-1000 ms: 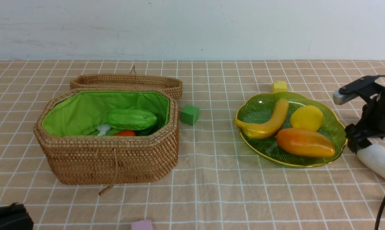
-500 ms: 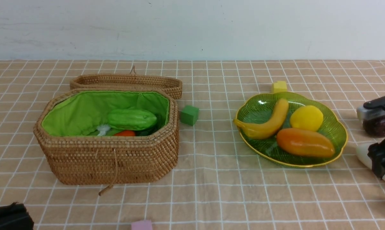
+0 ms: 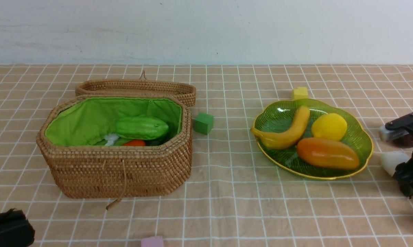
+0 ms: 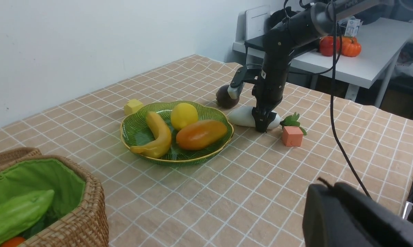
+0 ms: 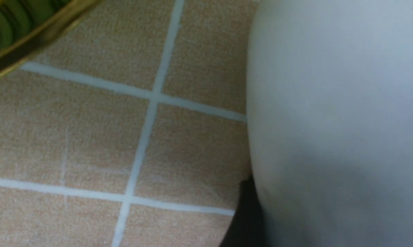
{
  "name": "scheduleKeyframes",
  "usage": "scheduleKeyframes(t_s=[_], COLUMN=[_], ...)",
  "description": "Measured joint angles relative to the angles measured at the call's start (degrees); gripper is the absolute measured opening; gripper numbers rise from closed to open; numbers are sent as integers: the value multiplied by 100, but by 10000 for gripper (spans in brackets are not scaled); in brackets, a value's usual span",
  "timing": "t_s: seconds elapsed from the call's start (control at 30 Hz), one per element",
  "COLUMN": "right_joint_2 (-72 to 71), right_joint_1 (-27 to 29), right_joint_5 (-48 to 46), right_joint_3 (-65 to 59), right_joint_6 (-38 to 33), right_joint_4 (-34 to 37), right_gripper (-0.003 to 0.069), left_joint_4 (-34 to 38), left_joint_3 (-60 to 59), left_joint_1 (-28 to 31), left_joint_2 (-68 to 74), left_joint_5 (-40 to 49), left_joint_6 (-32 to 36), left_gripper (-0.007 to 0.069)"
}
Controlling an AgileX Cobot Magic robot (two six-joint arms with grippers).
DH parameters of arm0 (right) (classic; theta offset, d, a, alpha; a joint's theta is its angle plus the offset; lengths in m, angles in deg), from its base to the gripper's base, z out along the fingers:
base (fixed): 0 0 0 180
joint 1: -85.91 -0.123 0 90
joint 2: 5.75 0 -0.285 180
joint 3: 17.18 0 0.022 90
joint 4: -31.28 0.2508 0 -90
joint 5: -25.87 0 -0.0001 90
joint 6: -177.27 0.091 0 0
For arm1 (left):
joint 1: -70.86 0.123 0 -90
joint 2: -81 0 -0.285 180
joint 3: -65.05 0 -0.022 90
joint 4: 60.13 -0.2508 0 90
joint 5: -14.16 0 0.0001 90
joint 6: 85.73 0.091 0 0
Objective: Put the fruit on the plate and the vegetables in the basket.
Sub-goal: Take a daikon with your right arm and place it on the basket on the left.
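the right jaws stand tip-down on the desk (image 3: pixel 227 192), set across the white radish (image 3: pixel 391 160), which lies flat beneath them. one dark finger (image 5: pixel 242 219) shows against its side, yet whether they pinch it or only straddle it i cannot tell. just beyond those jaws sits the small dark purple fruit (image 4: pixel 224 97). just beside them, toward the robot's left, is the green plate (image 3: pixel 278 115) with the banana (image 3: pixel 288 132), lemon (image 3: pixel 329 126) and mango (image 3: pixel 327 153) on it. well apart from them, further left, the open basket (image 3: pixel 124 171) holds the green gourd (image 3: pixel 141 127) and carrot (image 3: pixel 134 143). the left jaws show only as a black bulk near the basket's front corner; their opening cannot be told.
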State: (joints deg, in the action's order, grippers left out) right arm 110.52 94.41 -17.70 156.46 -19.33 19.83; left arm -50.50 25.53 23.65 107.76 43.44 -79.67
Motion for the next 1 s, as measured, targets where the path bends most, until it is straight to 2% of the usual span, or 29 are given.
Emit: scheduleKeyframes(t_s=[0.13, 0.23, 0.3, 0.33, 0.37, 0.4, 0.5, 0.57, 0.6, 0.67, 0.73, 0.83, 1.0], right_joint_2=[-408, -812, -1229, -1256, -1411, -1426, -1310, -1057, -991, -455, 43, 670, 1653], right_joint_1=[-29, -157, -621, -668, -1133, -1401, -2428, -3212, -3276, -4050, -4412, -4743, -5067], right_joint_5=[-365, -762, -1199, -1225, -1381, -1426, -1367, -1090, -1024, -546, -177, 341, 874], right_joint_3=[280, 609, 1044, 1082, 1484, 1638, 2448, 2986, 3088, 3726, 4165, 4621, 5176], right_joint_6=[675, 1057, 1022, 998, 732, 558, -170, -763, -817, -1496, -1830, -2209, -2735], right_joint_4=[-26, 222, 915, 984, 1672, 1907, 2909, 3390, 3466, 3798, 3899, 3927, 3795], right_gripper=[542, 542, 542, 542, 542, 542, 542, 542, 542, 542, 542, 542, 542], left_joint_4=[6, -112, -596, -596, -1109, -1312, -2541, -3419, -3588, -4535, -5074, -5459, -5612], left_joint_3=[0, 0, 0, 0, 6, 13, 24, 25, 25, 30, 36, 42, 42], left_joint_1=[0, 0, 0, 0, 0, 0, 0, 0, 0, 0, 0, 0, 0], left_joint_2=[0, 0, 0, 0, 0, 0, 0, 0, 0, 0, 0, 0, 0], left_joint_5=[-2, -2, -2, -2, -2, -2, 37, 197, 214, 476, 581, 600, 547], left_joint_6=[0, 0, -115, -143, -489, -647, -1718, -2634, -2828, -4059, -4812, -5373, -5647], left_gripper=[8, 8, 8, 8, 8, 8, 8, 8, 8, 8, 8, 8, 8])
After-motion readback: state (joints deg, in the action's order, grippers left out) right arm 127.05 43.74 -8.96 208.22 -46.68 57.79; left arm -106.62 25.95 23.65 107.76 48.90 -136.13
